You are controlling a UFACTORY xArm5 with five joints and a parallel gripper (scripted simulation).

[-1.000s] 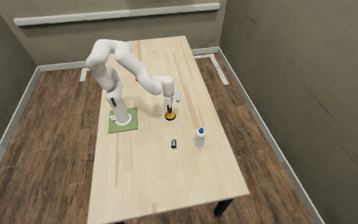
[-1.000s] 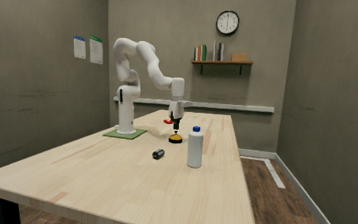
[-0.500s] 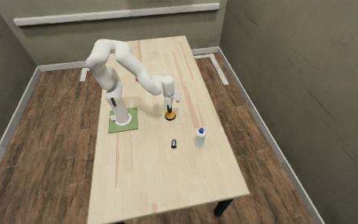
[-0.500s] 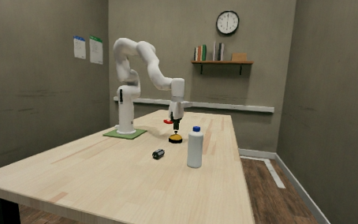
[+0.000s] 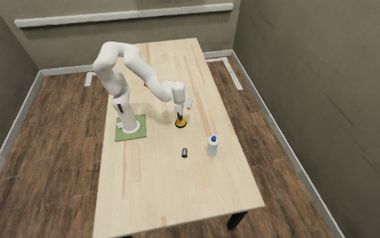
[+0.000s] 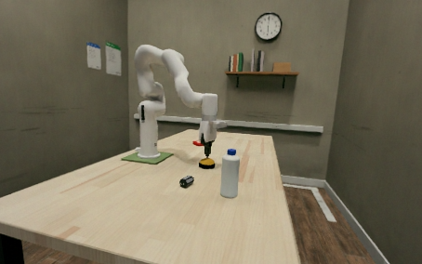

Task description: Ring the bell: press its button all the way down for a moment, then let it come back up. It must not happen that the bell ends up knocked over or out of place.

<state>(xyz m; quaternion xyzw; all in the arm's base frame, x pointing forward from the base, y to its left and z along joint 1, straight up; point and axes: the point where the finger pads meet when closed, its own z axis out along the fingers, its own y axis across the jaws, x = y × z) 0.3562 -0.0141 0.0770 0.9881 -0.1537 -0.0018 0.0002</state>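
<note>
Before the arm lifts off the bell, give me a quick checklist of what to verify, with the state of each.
1. Fingers of the gripper shut, holding nothing: ok.
2. Fingertips directly over the small yellow bell with the black base: ok, both views line up.
3. Button fully pressed down: cannot tell, the tips hide it.
4. Bell upright on the light wooden table: ok.
5. White plastic bottle with the blue cap standing apart from the bell: ok.
6. Small black cylinder lying apart from the arm's way up: ok.
</note>
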